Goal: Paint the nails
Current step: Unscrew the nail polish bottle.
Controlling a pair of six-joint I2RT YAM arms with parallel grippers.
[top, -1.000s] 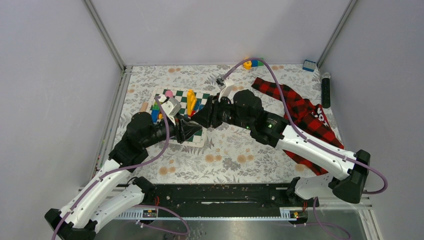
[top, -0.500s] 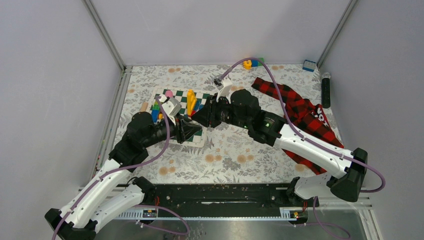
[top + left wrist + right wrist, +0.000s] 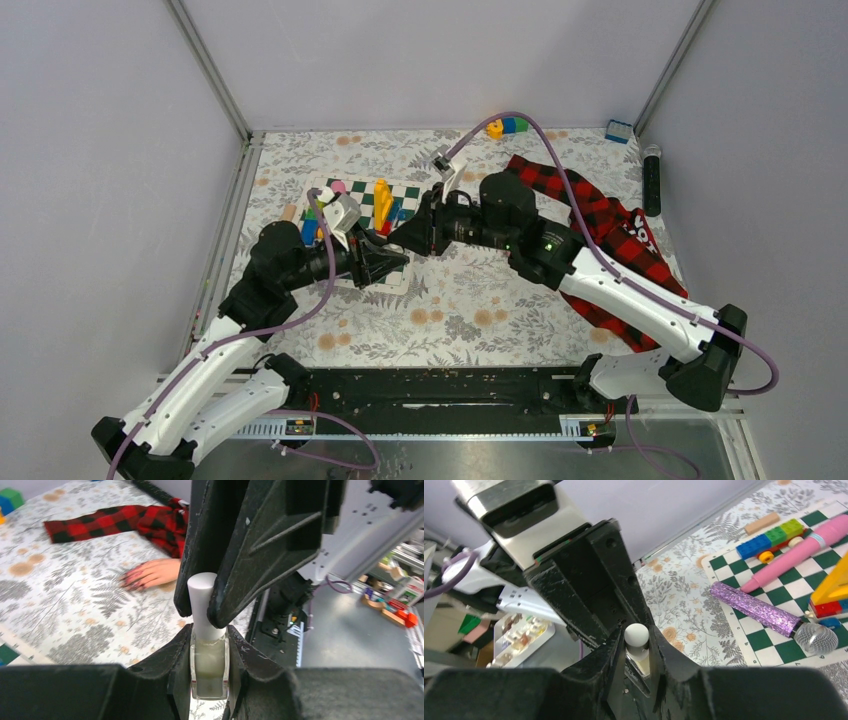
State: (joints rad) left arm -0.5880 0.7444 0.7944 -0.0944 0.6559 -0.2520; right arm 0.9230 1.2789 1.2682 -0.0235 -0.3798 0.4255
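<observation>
My left gripper [image 3: 209, 635] is shut on a small clear nail polish bottle [image 3: 209, 667] of pale liquid. My right gripper [image 3: 637, 641] is shut on the bottle's white cap [image 3: 636, 635], which also shows in the left wrist view [image 3: 202, 600]. In the top view the left gripper [image 3: 388, 262] and right gripper [image 3: 403, 240] meet tip to tip over the mat's near edge. The dummy hand [image 3: 151, 573] lies flat on the table beyond, its reddish nails [image 3: 131, 583] pointing left and its plaid sleeve [image 3: 125, 522] behind. In the top view the sleeve [image 3: 600, 222] shows and my right arm hides the hand.
A green-and-white checkered mat [image 3: 410, 192] carries a pink toy microphone [image 3: 794, 547], a purple glitter microphone [image 3: 769, 616], coloured blocks [image 3: 774, 537] and a yellow toy [image 3: 382, 198]. Blocks [image 3: 505, 126] and a blue block [image 3: 619, 130] lie at the back. A black microphone [image 3: 651, 180] lies at the right wall.
The left gripper still holds the bottle, and the right gripper has closed on the cap. The right arm has shifted a little to the right and its wrist has turned slightly; its cable has swung.
</observation>
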